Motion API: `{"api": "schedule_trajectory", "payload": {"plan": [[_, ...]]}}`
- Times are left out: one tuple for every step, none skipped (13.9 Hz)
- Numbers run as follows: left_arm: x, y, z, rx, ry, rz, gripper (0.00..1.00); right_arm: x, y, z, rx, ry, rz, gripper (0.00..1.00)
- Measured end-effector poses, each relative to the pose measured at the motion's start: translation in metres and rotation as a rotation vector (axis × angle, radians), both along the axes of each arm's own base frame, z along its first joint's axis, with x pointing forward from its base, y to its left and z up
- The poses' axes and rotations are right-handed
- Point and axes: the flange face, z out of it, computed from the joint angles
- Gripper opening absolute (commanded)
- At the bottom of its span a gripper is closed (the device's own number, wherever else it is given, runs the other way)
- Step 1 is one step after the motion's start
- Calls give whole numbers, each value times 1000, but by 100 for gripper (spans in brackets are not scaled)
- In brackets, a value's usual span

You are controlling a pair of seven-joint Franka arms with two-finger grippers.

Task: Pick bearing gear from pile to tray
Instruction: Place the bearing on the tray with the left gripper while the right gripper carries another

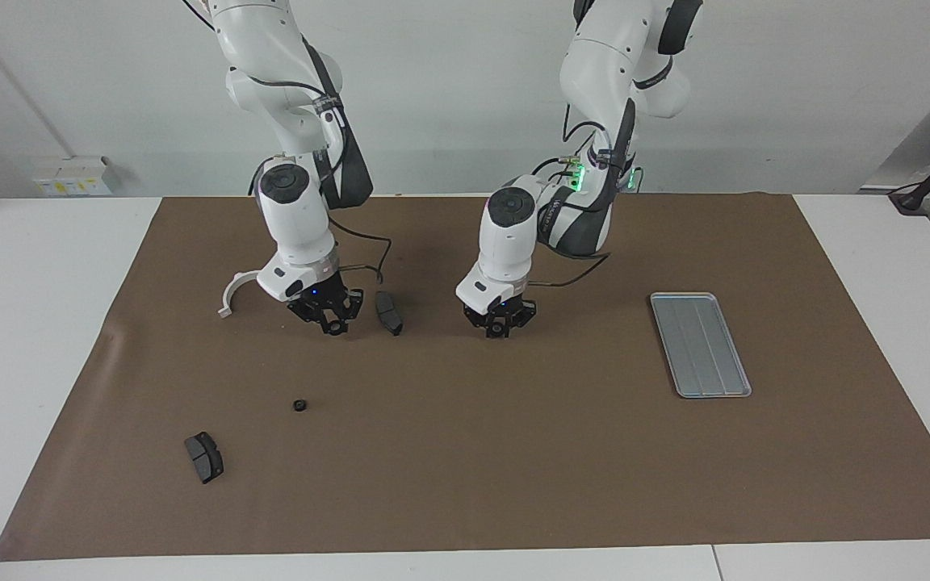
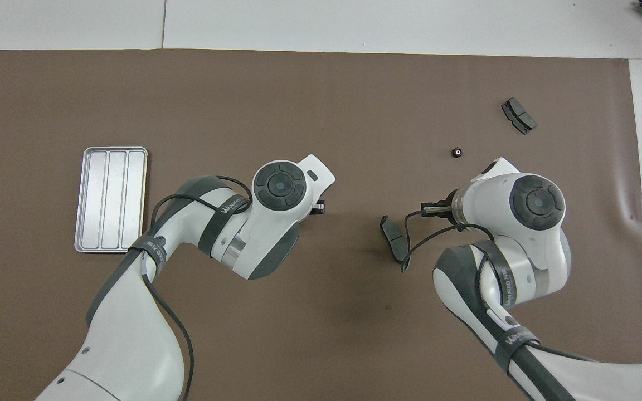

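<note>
The pile is scattered at the right arm's end of the mat: a tiny black bearing gear (image 1: 299,405) (image 2: 457,152), two dark pad-shaped plates (image 1: 388,313) (image 1: 204,457) and a white curved bracket (image 1: 231,292). The silver grooved tray (image 1: 701,344) (image 2: 110,199) lies empty toward the left arm's end. My left gripper (image 1: 501,328) hangs just above mid-mat, shut on a small dark round bearing gear. My right gripper (image 1: 330,324) hovers low beside the nearer plate (image 2: 393,238), fingertips partly open; I cannot tell whether anything is between them.
A brown mat (image 1: 513,452) covers the white table. The farther plate (image 2: 518,115) lies close to the mat's edge. A loose black cable (image 1: 368,257) loops from the right wrist over the mat near the plate.
</note>
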Motion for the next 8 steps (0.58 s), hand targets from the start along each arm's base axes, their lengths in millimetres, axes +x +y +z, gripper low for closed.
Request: {"api": "schedule_trajectory", "payload": {"plan": [[18,19,14,1,-2,16,8,-2,9,0,2,0,-1,10],[37,48,29,-4,-6,29,8,-5,21,0,5,0,-4,10],[55,86,45,-11,-3,26,8,-8,38,0,11,0,-13,10],[69,125,58,-11,7,7,8,-12,61,1,19,-2,-26,10],[78,160,67,-9,17,-10,8,-15,84,0,27,-3,-38,10],[86,193,73,-6,22,-27,8,-19,107,0,35,-4,-49,10],[92,225,74,-5,26,-43,8,-21,127,0,44,-5,-58,10],[96,257,69,-3,35,-60,8,-23,146,0,53,-9,-68,10]]}}
